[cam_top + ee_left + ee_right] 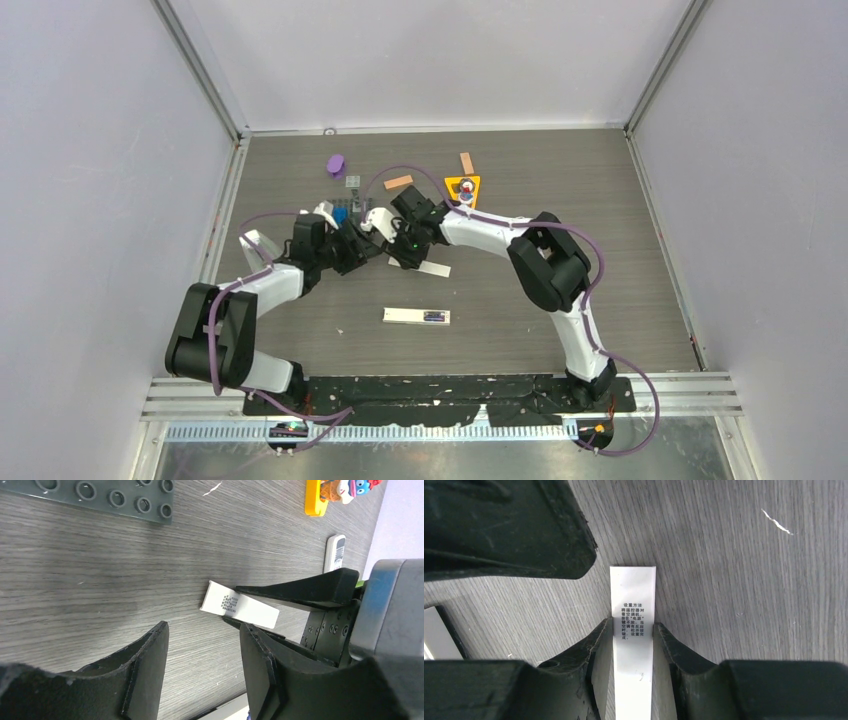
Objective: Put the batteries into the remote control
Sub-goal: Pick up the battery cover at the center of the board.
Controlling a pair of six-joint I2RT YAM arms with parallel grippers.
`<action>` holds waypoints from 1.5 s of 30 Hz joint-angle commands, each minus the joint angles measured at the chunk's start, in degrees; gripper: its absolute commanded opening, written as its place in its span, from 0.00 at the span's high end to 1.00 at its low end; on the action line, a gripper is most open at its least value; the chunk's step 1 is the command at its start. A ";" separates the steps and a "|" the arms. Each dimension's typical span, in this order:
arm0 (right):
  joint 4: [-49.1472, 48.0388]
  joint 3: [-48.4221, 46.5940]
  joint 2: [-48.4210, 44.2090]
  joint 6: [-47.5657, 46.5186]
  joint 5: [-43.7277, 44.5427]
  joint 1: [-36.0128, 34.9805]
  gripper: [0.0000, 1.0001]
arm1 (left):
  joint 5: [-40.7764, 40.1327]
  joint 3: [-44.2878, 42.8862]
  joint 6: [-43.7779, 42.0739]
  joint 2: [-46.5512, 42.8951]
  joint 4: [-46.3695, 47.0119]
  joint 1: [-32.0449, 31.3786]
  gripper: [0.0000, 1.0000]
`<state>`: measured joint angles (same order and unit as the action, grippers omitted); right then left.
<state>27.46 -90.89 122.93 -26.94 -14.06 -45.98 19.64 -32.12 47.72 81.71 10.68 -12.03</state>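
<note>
1. The remote control point(415, 316) lies flat on the worktop point(620, 200), nearer the arm bases than both pincers.
2. Beyond it, the right pincer point(633, 625) is clamped on the long edges of a white printed strip point(633, 585).
3. The left pincer point(203, 627) stands apart and empty beside that strip.
4. Only the left wrist view shows a studded grey plate point(100, 497) clearly.

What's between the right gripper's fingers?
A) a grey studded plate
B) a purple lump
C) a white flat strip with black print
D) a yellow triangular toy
C: in the right wrist view the white flat strip with black print sits between the right gripper's fingers, touching both.
</note>
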 commanded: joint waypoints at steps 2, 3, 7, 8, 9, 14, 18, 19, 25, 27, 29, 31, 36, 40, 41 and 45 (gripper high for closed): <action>-2.79 1.76 -4.29 2.27 -1.49 0.90 0.66 | 1.86 1.33 -0.44 -0.33 6.39 -0.21 0.45; -2.84 1.77 -4.51 2.30 -1.62 0.98 0.66 | 1.86 1.35 -0.42 -0.29 6.45 -0.19 0.45; -2.91 2.31 -6.18 2.30 -3.26 1.23 0.66 | 2.83 1.81 -0.27 0.17 8.13 -0.23 0.44; -3.07 2.53 -6.46 2.31 -3.65 1.30 0.66 | 3.39 1.86 -0.20 0.39 8.86 -0.19 0.44; -3.22 3.01 -7.00 2.50 -4.47 1.32 0.66 | 4.12 1.97 -0.11 0.71 9.85 -0.19 0.44; -4.72 4.64 -8.20 2.91 -6.82 1.57 0.66 | 7.33 2.08 1.04 3.00 13.01 -0.23 0.44; -6.28 6.06 -9.01 3.40 -8.14 1.67 0.67 | 8.15 1.99 1.79 4.25 13.77 -0.43 0.44; -6.63 6.56 -9.38 3.69 -8.47 1.68 0.67 | 8.18 1.90 1.97 4.44 13.67 -0.45 0.44; -8.01 7.25 -9.88 4.81 -9.80 1.78 0.67 | 9.27 1.28 3.48 6.26 13.63 -1.37 0.45; -9.36 7.77 -10.29 5.36 -10.39 1.81 0.67 | 9.45 1.22 4.03 6.64 13.77 -1.63 0.45; -9.95 8.17 -10.60 5.81 -10.73 1.77 0.67 | 9.51 1.31 4.34 6.79 14.18 -1.99 0.46; -10.60 8.57 -10.89 6.29 -10.90 1.77 0.67 | 9.62 1.38 4.60 6.77 14.64 -2.43 0.48; -12.12 9.63 -11.40 7.30 -11.30 1.77 0.66 | 9.89 1.51 4.78 7.07 15.07 -3.08 0.55; -13.08 10.22 -11.93 7.99 -11.69 1.83 0.67 | 9.54 1.60 4.75 7.54 15.03 -3.12 0.55; -13.19 10.26 -12.10 8.01 -11.69 1.84 0.67 | 9.22 1.65 4.63 7.38 14.95 -3.13 0.55; -13.74 10.70 -12.51 8.14 -11.88 1.80 0.67 | 9.51 1.44 4.57 7.43 15.02 -3.24 0.56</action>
<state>16.93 -80.66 114.61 -19.53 -24.69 -44.38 28.58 -30.39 52.38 88.86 22.98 -15.00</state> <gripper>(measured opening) 0.375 0.448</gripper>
